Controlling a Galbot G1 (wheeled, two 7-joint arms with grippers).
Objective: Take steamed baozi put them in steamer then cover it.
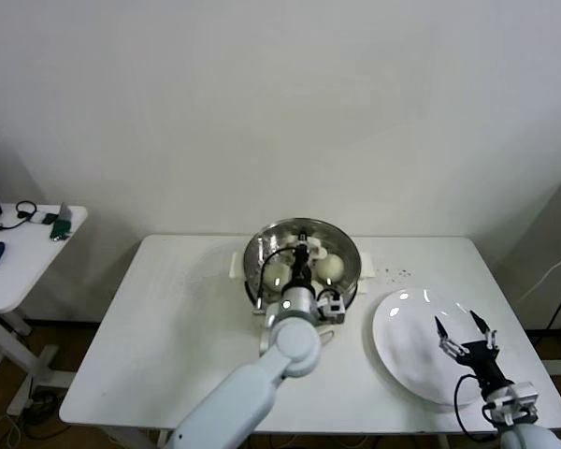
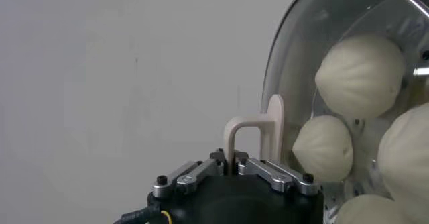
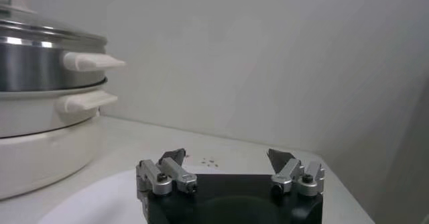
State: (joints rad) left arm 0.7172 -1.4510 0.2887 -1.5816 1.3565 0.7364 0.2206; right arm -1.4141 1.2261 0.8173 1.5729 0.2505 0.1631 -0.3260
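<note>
Left gripper (image 1: 302, 251) clamped on glass lid's handle (image 2: 258, 133) over steamer (image 1: 348, 249), right gripper (image 1: 466, 329) spread wide above plate (image 1: 402, 339)

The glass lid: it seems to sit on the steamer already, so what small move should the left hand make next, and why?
Probably open the left hand and lift away. It is shut on the cream handle of the glass lid, which appears seated on the steamer with the baozi beneath it. The right hand waits open over the empty plate.
</note>
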